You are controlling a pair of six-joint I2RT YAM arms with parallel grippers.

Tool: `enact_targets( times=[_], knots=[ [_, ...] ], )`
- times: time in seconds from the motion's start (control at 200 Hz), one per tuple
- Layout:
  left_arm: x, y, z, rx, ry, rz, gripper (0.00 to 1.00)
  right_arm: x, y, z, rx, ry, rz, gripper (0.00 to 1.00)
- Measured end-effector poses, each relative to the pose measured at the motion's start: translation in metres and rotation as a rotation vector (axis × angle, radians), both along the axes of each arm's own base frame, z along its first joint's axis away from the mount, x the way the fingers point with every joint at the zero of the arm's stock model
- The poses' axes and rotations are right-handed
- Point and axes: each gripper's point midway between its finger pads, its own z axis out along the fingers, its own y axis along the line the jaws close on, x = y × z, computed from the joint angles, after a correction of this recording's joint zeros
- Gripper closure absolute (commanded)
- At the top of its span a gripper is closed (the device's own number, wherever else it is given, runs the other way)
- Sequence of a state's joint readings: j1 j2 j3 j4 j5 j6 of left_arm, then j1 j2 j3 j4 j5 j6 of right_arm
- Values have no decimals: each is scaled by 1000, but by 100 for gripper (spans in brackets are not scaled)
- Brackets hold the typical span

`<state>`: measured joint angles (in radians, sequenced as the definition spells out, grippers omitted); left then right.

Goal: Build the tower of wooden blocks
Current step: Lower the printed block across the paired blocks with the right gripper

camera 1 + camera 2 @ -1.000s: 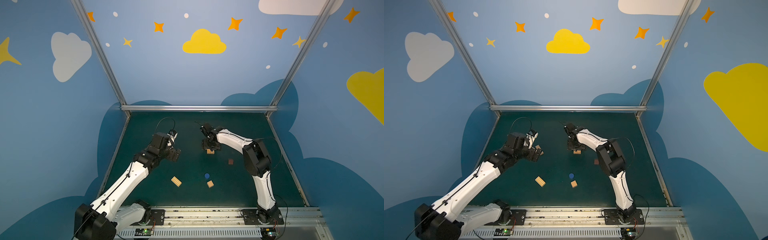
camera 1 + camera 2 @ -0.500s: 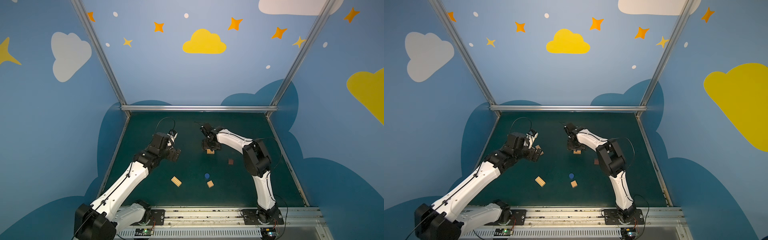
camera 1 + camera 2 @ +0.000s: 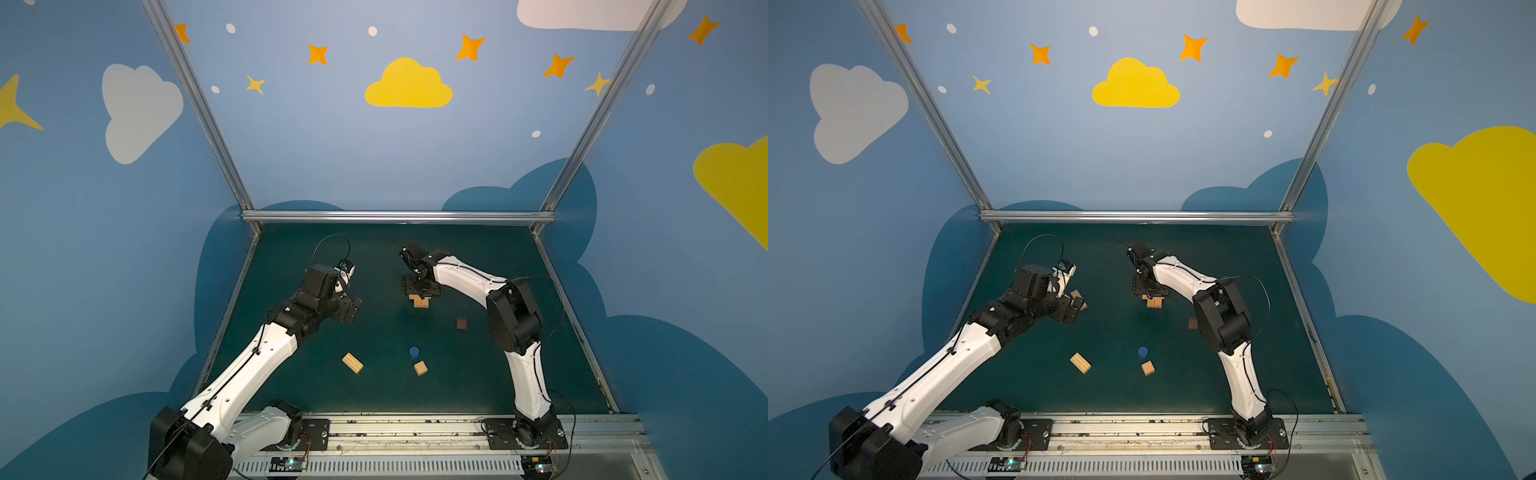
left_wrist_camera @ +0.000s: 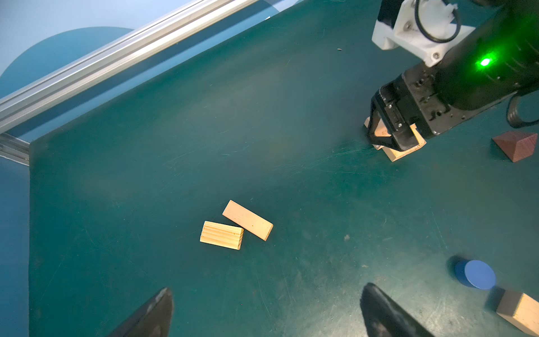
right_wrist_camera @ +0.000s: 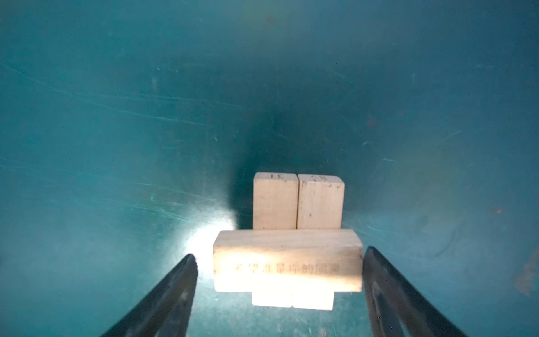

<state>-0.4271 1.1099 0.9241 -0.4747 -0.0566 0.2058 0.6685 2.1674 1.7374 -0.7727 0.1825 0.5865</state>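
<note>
The right gripper has shifted slightly back and left since a second ago; only the left arm holds its pose. At the centre of both top views the right gripper (image 3: 420, 293) covers the small tower of light tan wooden bars (image 3: 420, 303). Only the right wrist view shows its jaws spread either side of the crosswise bar (image 5: 287, 259) lying atop two side-by-side bars. The left gripper (image 4: 268, 289), spread and empty, hangs over a pair of loose tan wooden bars (image 4: 248, 220). Right of centre sits a dark reddish-brown wooden block (image 3: 461, 323); lower lie a blue round piece (image 3: 413, 351) and a tan wooden cube (image 3: 420, 368).

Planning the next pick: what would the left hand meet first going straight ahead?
Likely the two touching tan bars on the mat; nothing shows between them and the left hand.
</note>
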Motion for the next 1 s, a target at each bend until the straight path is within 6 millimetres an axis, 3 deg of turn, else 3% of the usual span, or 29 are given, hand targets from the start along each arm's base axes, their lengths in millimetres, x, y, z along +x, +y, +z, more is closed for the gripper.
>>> enact_targets(
  times=[1.001],
  knots=[
    [0, 0, 0, 1, -1, 2, 0, 4, -6, -6, -15, -3, -22, 26]
  ],
)
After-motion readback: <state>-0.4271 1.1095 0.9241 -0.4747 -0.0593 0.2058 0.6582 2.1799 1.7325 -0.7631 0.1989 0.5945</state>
